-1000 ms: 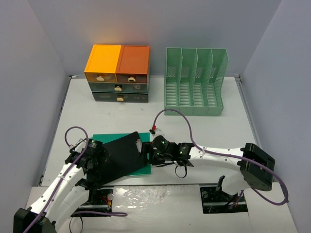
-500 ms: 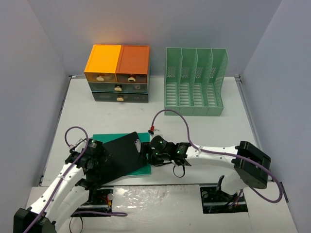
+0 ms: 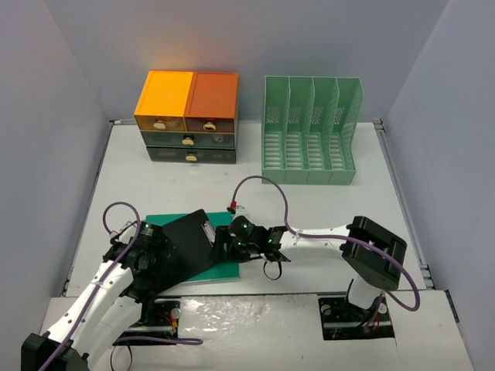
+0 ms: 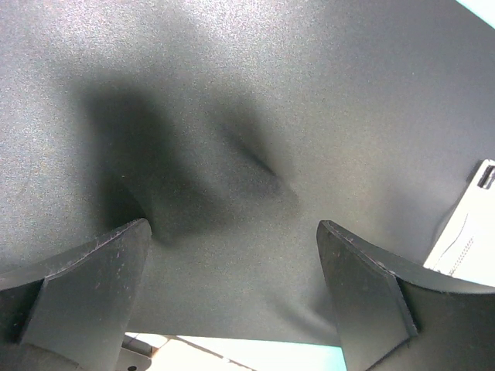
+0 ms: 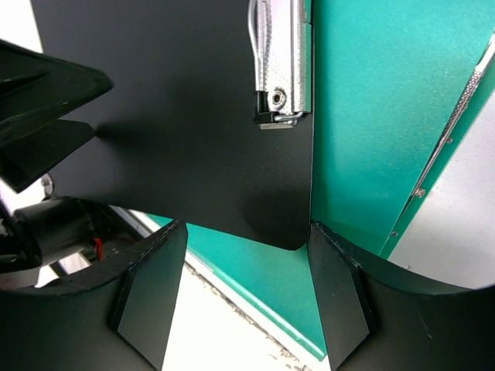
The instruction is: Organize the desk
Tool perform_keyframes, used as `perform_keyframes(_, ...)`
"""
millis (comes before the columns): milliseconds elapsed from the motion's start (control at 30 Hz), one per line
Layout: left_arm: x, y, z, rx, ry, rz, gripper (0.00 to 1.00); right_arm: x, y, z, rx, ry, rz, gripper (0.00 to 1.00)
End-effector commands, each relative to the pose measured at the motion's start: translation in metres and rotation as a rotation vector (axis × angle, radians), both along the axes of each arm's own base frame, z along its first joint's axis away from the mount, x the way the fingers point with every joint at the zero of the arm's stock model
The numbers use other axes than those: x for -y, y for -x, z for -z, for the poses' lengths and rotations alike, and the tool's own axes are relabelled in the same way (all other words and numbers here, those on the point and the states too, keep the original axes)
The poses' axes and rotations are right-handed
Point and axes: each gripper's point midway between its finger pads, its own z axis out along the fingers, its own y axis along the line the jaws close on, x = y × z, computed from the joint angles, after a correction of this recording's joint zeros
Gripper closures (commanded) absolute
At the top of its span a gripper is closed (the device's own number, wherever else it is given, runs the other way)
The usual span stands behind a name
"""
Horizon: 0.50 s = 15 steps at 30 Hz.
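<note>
The white desk point(image 3: 325, 205) carries a black clipboard point(image 3: 186, 246) with a metal clip point(image 5: 280, 62), lying skewed on a flat green folder point(image 3: 220, 269). My left gripper point(image 3: 158, 253) is open at the clipboard's left edge. In the left wrist view its fingers point(image 4: 93, 278) stand wide apart with the black board point(image 4: 232, 116) filling the frame. My right gripper point(image 3: 224, 242) is open at the clipboard's right end. In the right wrist view its fingers point(image 5: 151, 294) straddle the clipboard's corner point(image 5: 286, 232) above the green folder point(image 5: 371, 116).
An orange-topped drawer unit point(image 3: 189, 116) stands at the back left and a green slotted file rack point(image 3: 311, 131) at the back right. A purple cable point(image 3: 263, 184) loops over the desk behind my right wrist. Grey-lilac walls enclose three sides.
My right arm has reached further left, and the clipboard has slid left and turned on the green folder. The left arm has barely moved.
</note>
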Motion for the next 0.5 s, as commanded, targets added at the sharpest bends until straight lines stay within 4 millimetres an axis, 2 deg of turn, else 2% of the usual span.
perform_keyframes(0,0.006,0.008,0.004,-0.057,0.034,0.011,0.13,-0.032,-0.011,-0.025,0.022,-0.117,-0.007,0.41)
perform_keyframes(300,0.008,0.006,0.004,-0.062,0.035,0.013,0.13,-0.035,-0.018,-0.017,0.015,-0.080,0.017,0.41)
perform_keyframes(400,0.008,0.006,0.004,-0.070,0.035,0.016,0.14,-0.033,-0.022,-0.007,0.008,-0.056,0.029,0.41)
perform_keyframes(467,0.009,0.005,0.004,-0.072,0.034,0.019,0.14,-0.033,-0.022,-0.002,0.003,-0.052,0.029,0.47)
